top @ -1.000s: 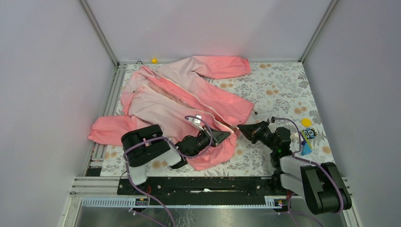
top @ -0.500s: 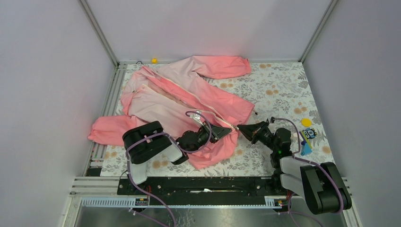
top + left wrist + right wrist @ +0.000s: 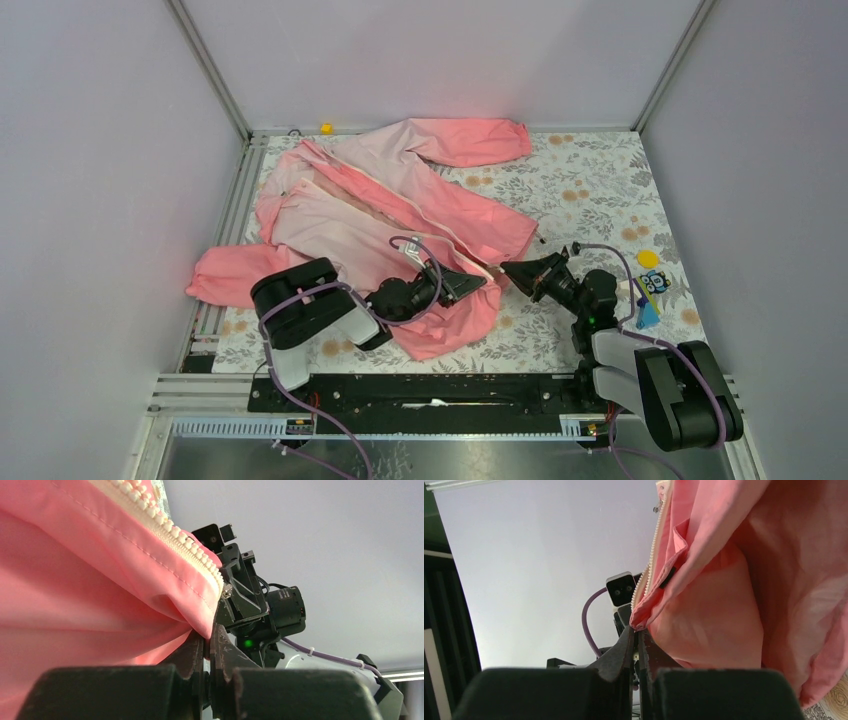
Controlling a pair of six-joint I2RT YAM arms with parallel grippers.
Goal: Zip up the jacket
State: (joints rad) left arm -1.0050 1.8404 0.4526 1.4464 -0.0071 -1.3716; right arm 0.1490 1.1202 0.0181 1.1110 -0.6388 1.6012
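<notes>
From above we see the jacket (image 3: 380,205) sprawled open across the floral mat (image 3: 590,180), with pale walls (image 3: 450,60) around. Our left gripper (image 3: 480,282) has nudged back slightly and the right gripper (image 3: 510,270) has stayed, so the hem corners sit near each other but unjoined. Left wrist: jaws pinch the hem at the zipper (image 3: 170,527) end. Right wrist: jaws clamp the other corner.

Small arm shifts at the jacket's (image 3: 400,200) hem
The left gripper (image 3: 478,281) slides back toward the hem after nudging toward the collar, and its elbow swings toward the jacket's sleeve. The right gripper (image 3: 508,268) edges slightly nearer the hem.
</notes>
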